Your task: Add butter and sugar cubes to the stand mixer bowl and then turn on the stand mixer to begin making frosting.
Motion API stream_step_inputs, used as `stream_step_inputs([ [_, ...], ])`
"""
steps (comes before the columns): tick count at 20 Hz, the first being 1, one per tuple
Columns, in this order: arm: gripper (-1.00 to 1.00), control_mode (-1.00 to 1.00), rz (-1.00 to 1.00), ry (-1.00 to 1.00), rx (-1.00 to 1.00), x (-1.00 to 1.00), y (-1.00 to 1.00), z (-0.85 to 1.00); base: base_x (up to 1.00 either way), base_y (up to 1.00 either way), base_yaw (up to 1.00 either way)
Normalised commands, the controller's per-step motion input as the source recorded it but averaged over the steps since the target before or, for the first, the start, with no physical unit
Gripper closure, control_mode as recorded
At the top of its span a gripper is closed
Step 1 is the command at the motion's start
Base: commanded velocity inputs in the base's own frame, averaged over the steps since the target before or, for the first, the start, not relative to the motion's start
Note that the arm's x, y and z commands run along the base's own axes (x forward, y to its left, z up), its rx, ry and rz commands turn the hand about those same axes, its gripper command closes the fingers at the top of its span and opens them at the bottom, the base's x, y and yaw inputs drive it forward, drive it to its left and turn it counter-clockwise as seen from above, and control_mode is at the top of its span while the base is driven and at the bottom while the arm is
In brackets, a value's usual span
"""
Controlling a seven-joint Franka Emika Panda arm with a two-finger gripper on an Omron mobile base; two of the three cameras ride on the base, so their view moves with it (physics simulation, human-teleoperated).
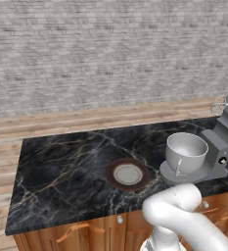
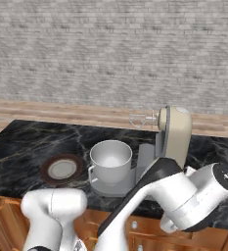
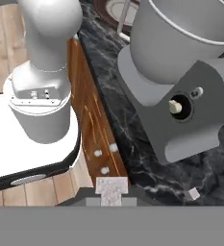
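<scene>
The stand mixer (image 2: 176,130) stands on the black counter with its beige head tilted up and its whisk (image 2: 142,118) raised. The stand mixer bowl (image 2: 110,159) sits on the grey base (image 3: 190,110), and what shows of its inside is bare. A round knob (image 3: 176,106) is on the side of the base. My gripper (image 3: 112,202) hangs low at the counter's front edge, right of the base, shut on a small speckled white sugar cube (image 3: 112,186). A second sugar cube (image 3: 193,193) lies on the counter near the base. The butter is out of view.
A brown-rimmed plate (image 1: 127,174) lies on the counter left of the bowl. Wooden cabinet fronts (image 3: 92,125) with handles run below the counter edge. My own arm and base stand close in front of the cabinets. A brick wall is behind.
</scene>
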Motion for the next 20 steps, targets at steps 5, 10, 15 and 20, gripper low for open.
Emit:
stream_step_inputs([
  [5,1.0,-1.0,0.0,-0.01,-0.18,-0.35,1.0,0.63,0.0,0.0,0.0],
  [10,1.0,-1.0,0.0,0.0,-0.18,-0.02,1.0,0.63,0.0,0.0,0.0],
  [15,1.0,-1.0,0.0,0.04,-0.15,0.26,0.9,0.59,0.0,0.0,0.0],
  [20,1.0,-1.0,0.0,0.08,-0.15,0.45,0.75,0.44,0.0,0.0,0.0],
])
